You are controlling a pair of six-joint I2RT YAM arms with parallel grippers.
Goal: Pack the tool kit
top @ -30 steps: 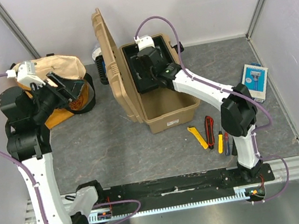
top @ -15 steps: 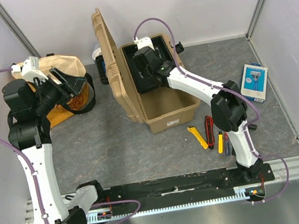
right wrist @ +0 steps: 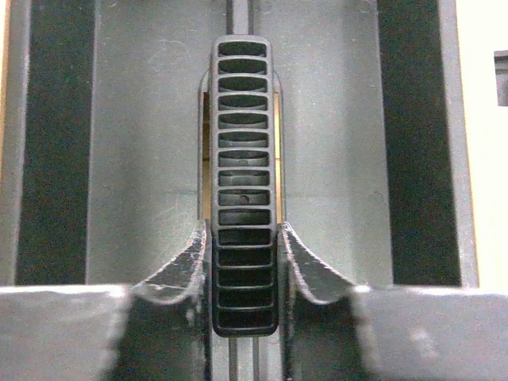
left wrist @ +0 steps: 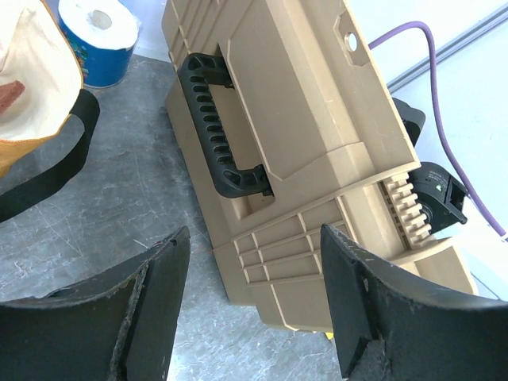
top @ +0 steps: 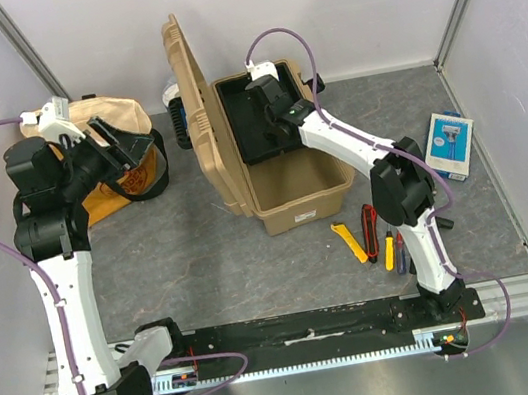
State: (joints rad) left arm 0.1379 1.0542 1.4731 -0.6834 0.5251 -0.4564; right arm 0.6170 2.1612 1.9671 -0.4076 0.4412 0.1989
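While the left gripper [left wrist: 254, 238] is held open, the slotted black tray handle [right wrist: 243, 135] in the ribbed tan toolbox [top: 295, 202] is now clamped by the right gripper [right wrist: 243, 230], its elbow drawn inward.

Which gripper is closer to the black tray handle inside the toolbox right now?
Right. The right gripper straddles the tray handle, fingers against both its sides. The left gripper hangs open outside the raised lid, well away.
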